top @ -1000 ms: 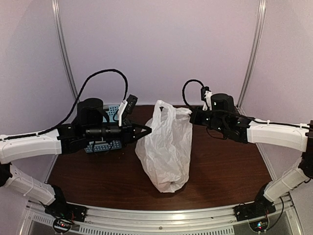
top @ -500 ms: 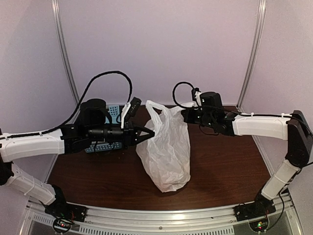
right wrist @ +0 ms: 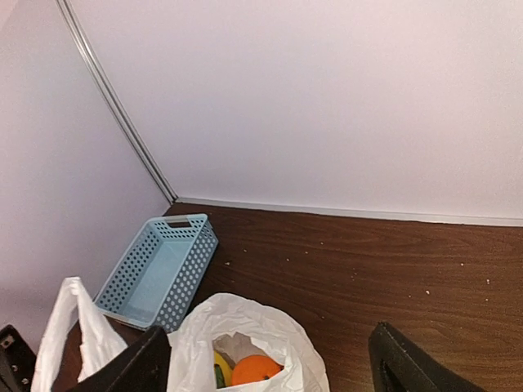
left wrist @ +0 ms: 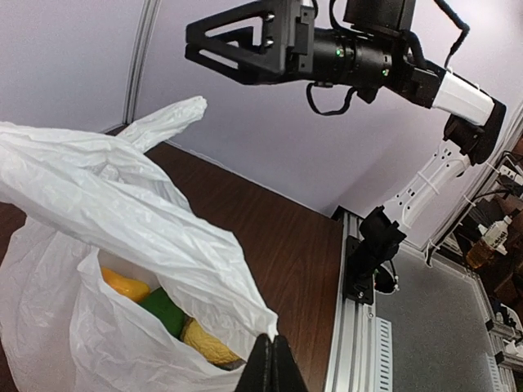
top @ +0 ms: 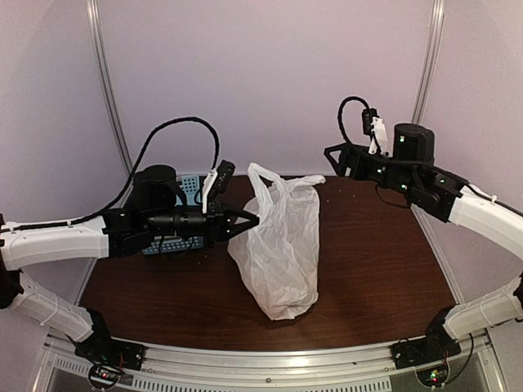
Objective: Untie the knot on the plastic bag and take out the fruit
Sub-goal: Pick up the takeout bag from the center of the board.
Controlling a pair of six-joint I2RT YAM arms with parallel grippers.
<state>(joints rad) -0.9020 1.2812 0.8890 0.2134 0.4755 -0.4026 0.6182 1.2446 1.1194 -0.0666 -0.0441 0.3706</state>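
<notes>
The white plastic bag [top: 278, 253] stands upright mid-table with its mouth open. The knot is not in view; the bag's handles [top: 263, 176] hang loose and apart. My left gripper [top: 250, 220] is shut on the bag's left edge [left wrist: 245, 314], holding it up. Inside lies the fruit: a yellow piece [left wrist: 124, 285], a green one [left wrist: 163, 310] and a ribbed yellow one [left wrist: 208, 345]. The right wrist view looks down into the mouth [right wrist: 245, 314] at an orange fruit [right wrist: 255, 370]. My right gripper [top: 337, 155] is open and holds nothing, up and to the right of the bag.
A light blue perforated basket [right wrist: 159, 269] sits at the back left, partly behind the left arm [top: 188, 186]. Dark wooden table [top: 376, 261] stretches to the bag's right. A metal rail [left wrist: 355, 327] runs along the table's near edge.
My right gripper opened, let go of the bag's right handle, and rose back to the right. The left gripper kept its hold; the bag's mouth now gapes open.
</notes>
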